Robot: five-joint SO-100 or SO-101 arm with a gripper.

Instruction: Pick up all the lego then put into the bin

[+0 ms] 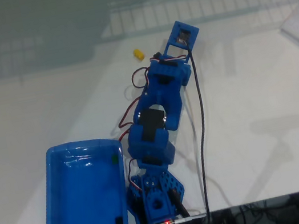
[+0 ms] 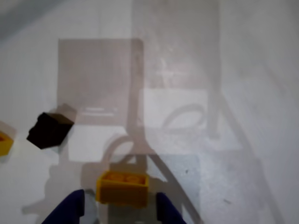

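Lying flat: yellow lego (image 2: pixel 122 187) at six o'clock, black lego (image 2: pixel 48 130) at nine; blue bin (image 1: pixel 64 220) seemingly holding another.

Bright, washed-out table (image 1: pixel 258 69); soft overlapping shadows, blurry wrist view.

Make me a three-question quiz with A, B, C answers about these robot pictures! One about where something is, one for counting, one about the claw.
1. In the wrist view, where is the middle yellow brick?
A. Up in the air
B. On a plate
C. On the table, between the gripper fingertips

2. How many bricks does the wrist view show?
A. One
B. Three
C. Six

3. The gripper is
A. open
B. shut on a brick
C. shut on nothing

Answers: 1 C, the blue fingertips flank it. 2 B, that one, the black brick and the edge yellow brick. 3 A, gaps show on either side of the brick.
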